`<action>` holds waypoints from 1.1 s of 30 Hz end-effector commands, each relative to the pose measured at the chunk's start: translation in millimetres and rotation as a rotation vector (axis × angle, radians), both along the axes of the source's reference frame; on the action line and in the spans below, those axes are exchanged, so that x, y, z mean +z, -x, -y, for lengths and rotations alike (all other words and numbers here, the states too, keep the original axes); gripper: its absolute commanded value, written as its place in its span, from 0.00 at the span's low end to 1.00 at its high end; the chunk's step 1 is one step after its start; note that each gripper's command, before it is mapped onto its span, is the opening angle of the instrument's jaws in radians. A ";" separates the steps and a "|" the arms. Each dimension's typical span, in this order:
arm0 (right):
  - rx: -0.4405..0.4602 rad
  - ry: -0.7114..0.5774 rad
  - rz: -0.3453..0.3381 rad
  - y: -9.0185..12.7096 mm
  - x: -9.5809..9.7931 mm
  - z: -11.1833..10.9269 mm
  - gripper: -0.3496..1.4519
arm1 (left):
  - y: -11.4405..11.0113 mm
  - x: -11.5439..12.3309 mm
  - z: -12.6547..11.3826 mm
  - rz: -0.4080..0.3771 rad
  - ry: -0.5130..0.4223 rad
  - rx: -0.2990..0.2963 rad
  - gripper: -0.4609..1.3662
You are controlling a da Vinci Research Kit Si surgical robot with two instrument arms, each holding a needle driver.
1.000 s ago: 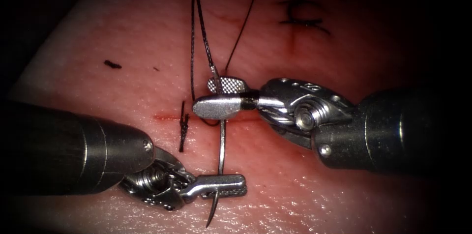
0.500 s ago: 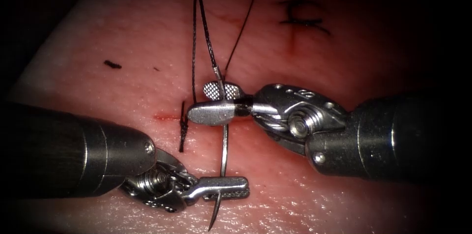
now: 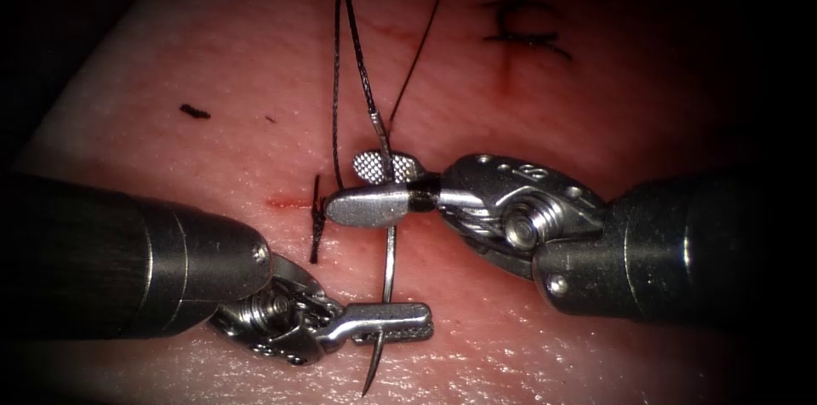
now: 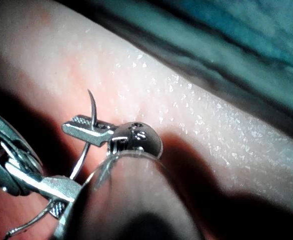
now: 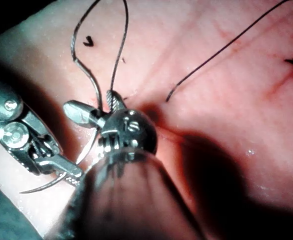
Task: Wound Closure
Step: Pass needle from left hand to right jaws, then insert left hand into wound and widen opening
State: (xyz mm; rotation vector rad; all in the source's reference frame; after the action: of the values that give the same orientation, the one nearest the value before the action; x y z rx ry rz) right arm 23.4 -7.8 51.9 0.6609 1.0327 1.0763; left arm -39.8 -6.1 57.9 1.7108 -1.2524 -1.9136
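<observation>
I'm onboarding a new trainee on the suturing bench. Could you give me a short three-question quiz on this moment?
1. True or false: the left tool holds the needle near its pointed tip.
2. Which tool has its jaws around the needle's thread end: A) the left tool, B) the right tool, C) neither?
3. Fill in: the thread rises from the needle's rear end and forms a tall ____ over the tissue.

Key:
1. True; the tip pokes out just beyond its jaws.
2. B.
3. Loop.
</observation>
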 end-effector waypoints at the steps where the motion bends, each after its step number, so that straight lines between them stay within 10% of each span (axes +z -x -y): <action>1: -0.007 -0.003 -0.001 0.0 0.0 0.0 0.15 | 0.0 0.0 0.0 -0.007 -0.003 0.007 0.06; 2: -0.015 -0.006 0.004 0.0 0.0 -0.1 0.00 | 0.0 0.0 0.0 -0.006 -0.003 0.007 0.06; 13: 0.006 -0.004 0.037 0.7 -0.1 -1.3 0.00 | -0.1 0.1 -0.1 0.007 -0.011 0.011 0.06; 18: 0.013 0.000 0.029 1.2 0.0 -1.5 0.00 | -0.3 0.0 -0.8 0.121 -0.232 0.021 0.73; 22: 0.040 0.011 -0.001 1.3 0.2 -1.7 0.00 | -0.7 -0.3 -1.0 0.149 -0.270 0.016 0.93; 27: 0.050 0.015 0.001 1.4 0.4 -1.8 0.00 | -0.7 -0.4 -1.1 0.160 -0.293 0.016 0.97; 33: 0.106 0.073 -0.034 3.4 0.9 -2.9 0.00 | -1.1 -0.1 -1.1 0.223 -0.420 0.029 0.72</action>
State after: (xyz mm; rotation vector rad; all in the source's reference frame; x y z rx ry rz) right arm 19.9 -4.6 52.9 0.5718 1.1417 1.1189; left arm -38.7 -5.0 57.7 2.1844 -0.9364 -2.1251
